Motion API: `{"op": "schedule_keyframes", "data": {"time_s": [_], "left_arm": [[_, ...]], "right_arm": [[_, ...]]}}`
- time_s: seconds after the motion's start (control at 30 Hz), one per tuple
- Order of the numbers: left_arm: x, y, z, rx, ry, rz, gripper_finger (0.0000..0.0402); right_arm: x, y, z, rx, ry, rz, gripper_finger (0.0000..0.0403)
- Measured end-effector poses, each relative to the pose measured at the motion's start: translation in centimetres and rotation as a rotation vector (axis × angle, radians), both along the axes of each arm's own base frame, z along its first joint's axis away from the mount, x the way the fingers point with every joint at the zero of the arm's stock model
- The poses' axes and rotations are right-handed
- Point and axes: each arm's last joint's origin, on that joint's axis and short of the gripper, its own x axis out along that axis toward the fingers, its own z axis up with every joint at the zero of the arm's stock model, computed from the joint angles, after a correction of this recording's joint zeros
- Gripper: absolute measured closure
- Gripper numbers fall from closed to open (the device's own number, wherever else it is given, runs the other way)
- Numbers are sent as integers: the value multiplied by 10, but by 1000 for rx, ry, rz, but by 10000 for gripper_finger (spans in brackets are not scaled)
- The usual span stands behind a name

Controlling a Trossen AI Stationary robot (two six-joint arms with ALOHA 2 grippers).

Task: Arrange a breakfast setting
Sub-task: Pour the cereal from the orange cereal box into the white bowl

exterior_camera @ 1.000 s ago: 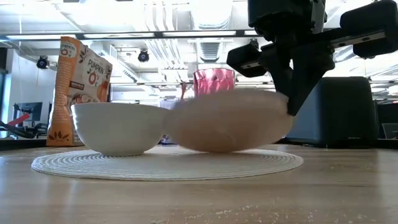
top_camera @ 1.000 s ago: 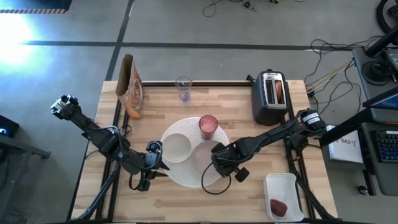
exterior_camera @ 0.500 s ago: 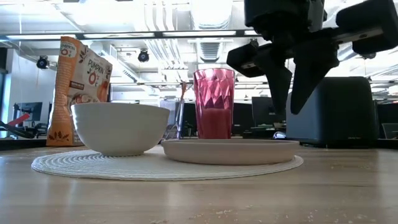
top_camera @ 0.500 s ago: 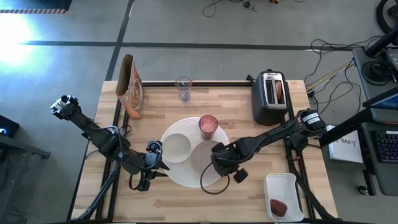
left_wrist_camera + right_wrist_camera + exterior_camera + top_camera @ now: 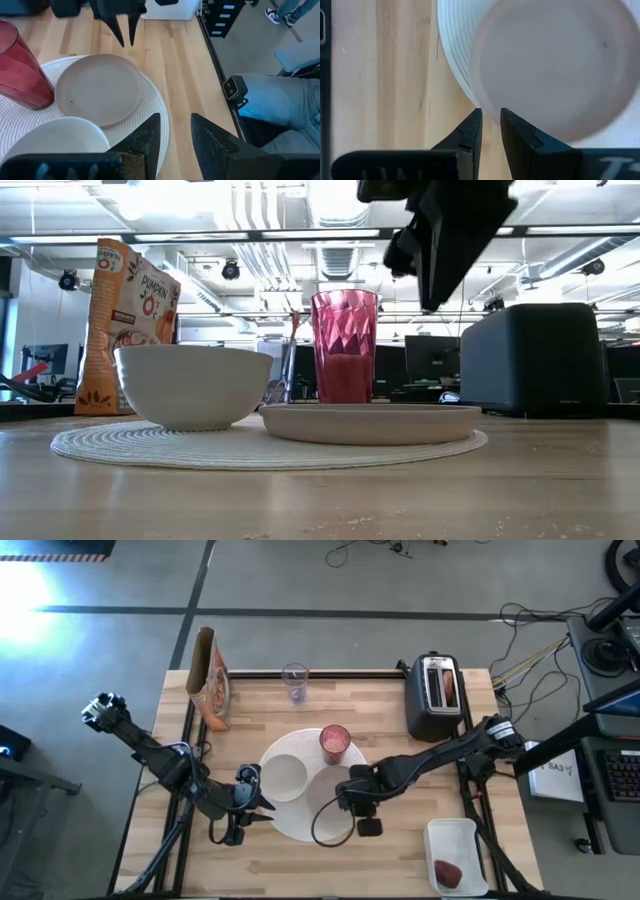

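A round white plate (image 5: pixel 330 792) lies flat on a round woven placemat (image 5: pixel 290 825), next to a small white bowl (image 5: pixel 283 777) and a pink tumbler (image 5: pixel 334 742). In the low view the plate (image 5: pixel 370 423) rests on the mat on its underside. My right gripper (image 5: pixel 346 804) hangs above the plate's near right rim (image 5: pixel 490 112), fingers pointing down, a narrow gap between them, empty. My left gripper (image 5: pixel 256 802) waits at the mat's left edge, slightly open and empty. A browned bread piece (image 5: pixel 449 688) sticks out of the toaster. A dark-red fruit (image 5: pixel 448 871) lies in the tray.
A black-and-silver toaster (image 5: pixel 434 696) stands at the far right. A white tray (image 5: pixel 456 843) sits at the near right. A cereal bag (image 5: pixel 212 680) and a clear glass (image 5: pixel 294 680) stand at the far edge. Bare wood lies near the front edge.
My right gripper held the plate tilted by its rim, set it down flat on the placemat beside the bowl and let go. It has then risen clear of the plate and shifted slightly toward the table's left.
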Motion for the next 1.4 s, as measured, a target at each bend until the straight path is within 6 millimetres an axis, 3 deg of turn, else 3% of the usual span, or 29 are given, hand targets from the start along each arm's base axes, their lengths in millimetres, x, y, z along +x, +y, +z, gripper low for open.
{"op": "schedule_keyframes", "data": {"time_s": [0.23,0.53,0.87,1.07,1.4], "left_arm": [[-1,-1,0,-24,16,-36,310],[-9,3,1,-39,66,-85,310],[-12,6,5,-19,38,-50,310],[-5,4,3,70,-20,-3,310],[4,0,2,165,-95,5,310]], "right_arm": [[-8,1,26,10,108,-92,344],[-27,0,41,-19,184,62,344],[-51,-12,65,37,24,17,344],[-68,-18,53,101,-116,-28,344],[-105,-21,-6,222,-176,-166,344]]}}
